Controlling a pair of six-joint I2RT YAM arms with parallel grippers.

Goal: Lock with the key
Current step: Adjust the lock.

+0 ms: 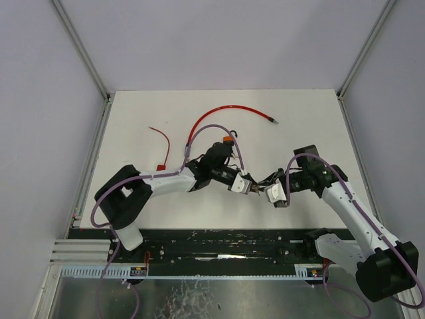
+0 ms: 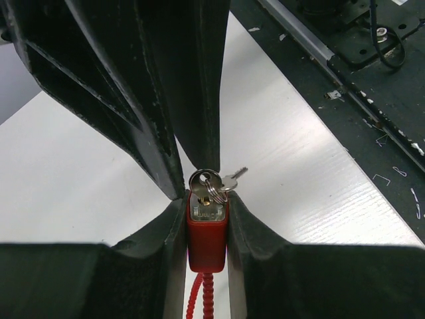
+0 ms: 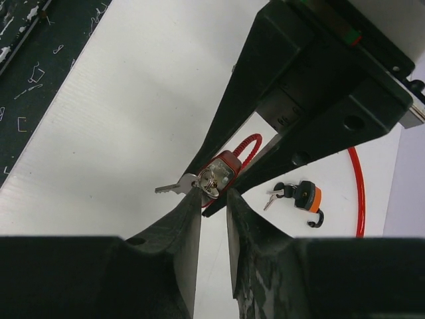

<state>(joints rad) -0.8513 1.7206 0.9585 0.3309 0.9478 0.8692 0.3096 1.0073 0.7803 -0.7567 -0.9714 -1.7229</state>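
left hand [image 2: 207, 206] is clamped shut on the red lock [image 2: 208, 239], held above the surface [image 2: 299, 166] btw both arms. key [image 2: 207, 186] sits in its end, axis pointing straight at right hand [image 3: 212, 199], which meets it head-on, nearly closed at key head; can't tell if it's gripping.

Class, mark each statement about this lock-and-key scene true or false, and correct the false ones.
1. The left hand grips a red lock. True.
2. A key sits in that lock's keyhole. True.
3. The right hand holds the orange padlock. False: it lies on the table, apart from both hands.
4. The inserted key has no other key with it. False: a second key juts out beside it.
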